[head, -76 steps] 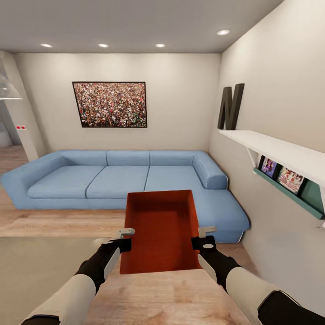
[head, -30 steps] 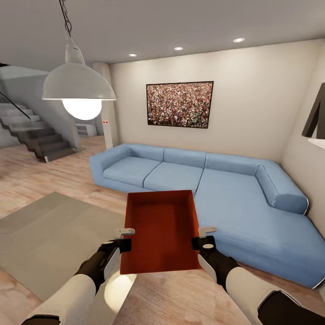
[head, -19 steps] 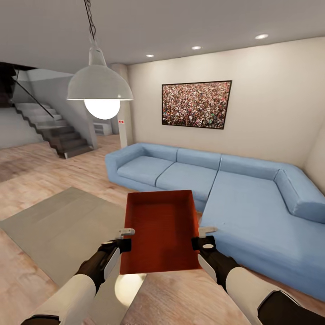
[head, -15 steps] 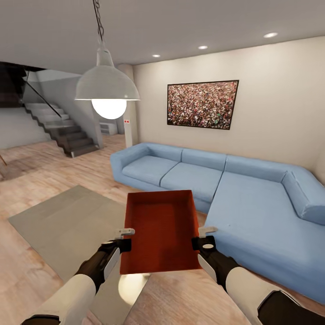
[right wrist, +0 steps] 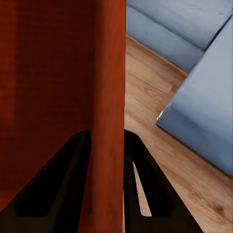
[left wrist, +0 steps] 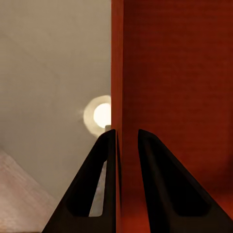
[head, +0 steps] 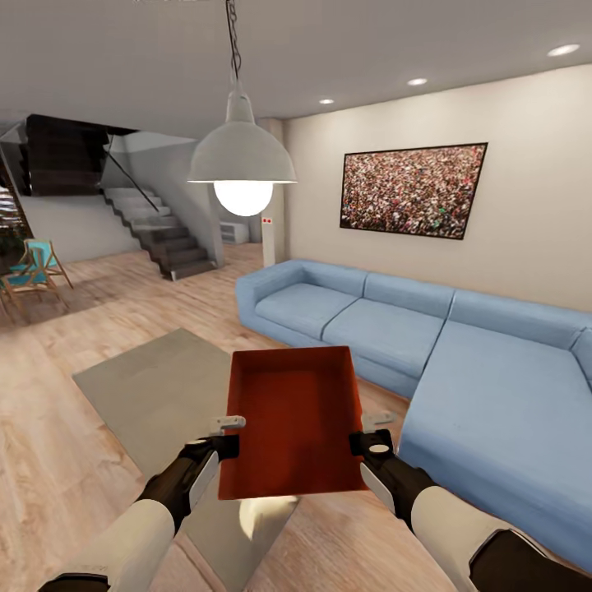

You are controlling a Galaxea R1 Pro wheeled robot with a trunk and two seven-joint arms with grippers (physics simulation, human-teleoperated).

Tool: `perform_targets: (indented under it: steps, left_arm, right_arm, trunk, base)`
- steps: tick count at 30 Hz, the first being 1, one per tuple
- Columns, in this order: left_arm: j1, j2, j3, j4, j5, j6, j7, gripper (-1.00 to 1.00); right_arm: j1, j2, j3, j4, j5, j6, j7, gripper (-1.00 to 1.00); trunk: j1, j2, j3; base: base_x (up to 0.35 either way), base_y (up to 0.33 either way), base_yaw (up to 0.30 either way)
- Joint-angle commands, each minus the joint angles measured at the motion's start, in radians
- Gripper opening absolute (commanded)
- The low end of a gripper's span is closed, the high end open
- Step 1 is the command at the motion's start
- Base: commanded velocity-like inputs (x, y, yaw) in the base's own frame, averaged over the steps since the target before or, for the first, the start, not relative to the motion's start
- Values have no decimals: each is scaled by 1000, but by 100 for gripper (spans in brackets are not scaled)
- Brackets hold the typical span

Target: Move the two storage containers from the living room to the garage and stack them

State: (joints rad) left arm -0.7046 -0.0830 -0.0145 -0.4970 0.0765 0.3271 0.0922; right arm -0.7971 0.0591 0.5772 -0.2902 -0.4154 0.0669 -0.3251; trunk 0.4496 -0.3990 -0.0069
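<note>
I hold one orange-red storage container [head: 292, 419] level in front of me, above the living room floor. My left gripper [head: 232, 434] is shut on its left wall, and the left wrist view shows the dark fingers [left wrist: 150, 179] straddling that wall [left wrist: 117, 73]. On the opposite side, my right gripper [head: 364, 434] is shut on the right wall, fingers [right wrist: 73, 179] either side of the wall [right wrist: 110, 73]. The bin is empty, its ribbed base showing.
A blue corner sofa [head: 427, 345] runs along the right. A grey rug [head: 156, 386] lies on the light wood floor [head: 57, 427] below me. A white pendant lamp [head: 242, 160] hangs ahead. Stairs [head: 156, 230] and a deck chair [head: 33, 267] stand at the far left.
The whole view has swung left: the sofa and picture slid right, while the lamp, stairs and deck chair came into sight. The container and both grippers kept their hold.
</note>
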Motion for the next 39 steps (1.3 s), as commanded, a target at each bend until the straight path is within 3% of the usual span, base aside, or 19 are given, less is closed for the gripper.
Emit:
perform_targets:
  steps: [1,39]
  left_arm:
    - [0,-1,-9,0,-4,6,12,-100]
    - [0,-1,-7,2,-3,6,9,-100]
  right_arm:
    - [-1,1,7,-20,1,7,-8,-100]
    - [-1,0,7,-20,1,7,-8,-100]
  trunk:
    - [0,-1,-1]
    - [0,-1,-1]
  base:
    - [0,0,282]
    - [0,0,282]
